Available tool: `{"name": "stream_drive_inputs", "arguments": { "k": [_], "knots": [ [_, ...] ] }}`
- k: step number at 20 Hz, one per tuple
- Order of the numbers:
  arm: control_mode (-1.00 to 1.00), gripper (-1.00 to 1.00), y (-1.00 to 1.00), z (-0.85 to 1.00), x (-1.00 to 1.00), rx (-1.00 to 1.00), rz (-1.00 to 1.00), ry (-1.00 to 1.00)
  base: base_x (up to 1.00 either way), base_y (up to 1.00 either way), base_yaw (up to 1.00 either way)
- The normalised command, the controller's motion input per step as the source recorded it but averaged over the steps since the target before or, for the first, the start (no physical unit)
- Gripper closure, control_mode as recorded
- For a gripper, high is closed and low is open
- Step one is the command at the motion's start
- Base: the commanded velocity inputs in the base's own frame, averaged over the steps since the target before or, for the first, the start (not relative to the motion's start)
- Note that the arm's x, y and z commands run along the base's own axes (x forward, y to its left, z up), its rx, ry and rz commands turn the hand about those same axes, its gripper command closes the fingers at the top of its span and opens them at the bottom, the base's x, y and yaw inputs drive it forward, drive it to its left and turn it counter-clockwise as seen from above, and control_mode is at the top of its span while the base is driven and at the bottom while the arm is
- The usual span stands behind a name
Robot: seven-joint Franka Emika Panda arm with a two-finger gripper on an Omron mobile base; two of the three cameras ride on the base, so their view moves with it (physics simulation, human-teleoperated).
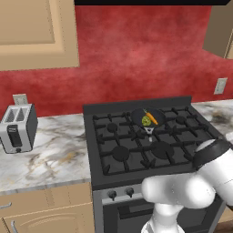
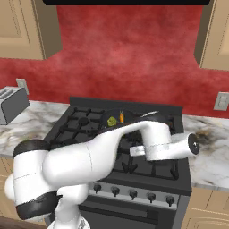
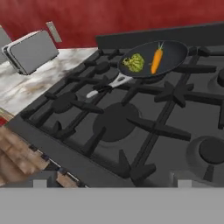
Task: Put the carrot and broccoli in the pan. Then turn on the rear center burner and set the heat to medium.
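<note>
the gripper's fingertips are not showing clearly in any view, so i cannot tell whether the jaws are standing apart or together; the hand camera is looking down across the front of the stove (image 3: 131, 131) from above its front edge, and nothing is sitting between the fingers there. taking the pan (image 3: 173, 54) as the landmark: it is sitting on the rear center burner (image 1: 144, 126) of the stove, its short handle with the pale tip (image 3: 92, 93) pointing toward the stove's front. inside the pan the carrot (image 3: 156, 60) is lying next to the broccoli (image 3: 134, 62), the two just beside each other, with the carrot's green tip pointing toward the back wall. in front of the pan a large round burner (image 3: 114, 121) is lying in the middle of the grates. below the pan, along the stove's front panel, a row of dark knobs (image 2: 133, 193) is showing. well to the pan's left, on the marble counter (image 1: 50, 154), a silver toaster (image 1: 17, 127) is standing against the red wall (image 1: 136, 54).
</note>
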Motion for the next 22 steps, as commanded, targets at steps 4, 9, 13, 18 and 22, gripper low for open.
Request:
{"name": "stream_drive_inputs", "arguments": {
  "k": [4,9,13,18,22],
  "knots": [
    [-1.0,-1.0,-0.07,-0.09,-0.88,0.04,0.0,-0.29,0.0,0.0,0.0],
    [-1.0,-1.0,0.0,-0.18,-0.76,0.04,0.0,-0.24,0.0,0.0,0.0],
    [-1.0,-1.0,0.0,-0.29,-0.61,0.04,-0.01,-0.18,0.0,0.0,0.0],
    [-1.0,-1.0,0.0,-0.25,-0.31,0.03,-0.03,-0.11,0.0,0.0,0.0],
    [-1.0,-1.0,0.0,-0.23,-0.04,0.04,-0.11,-0.04,0.0,0.0,0.0]
  ]
}}
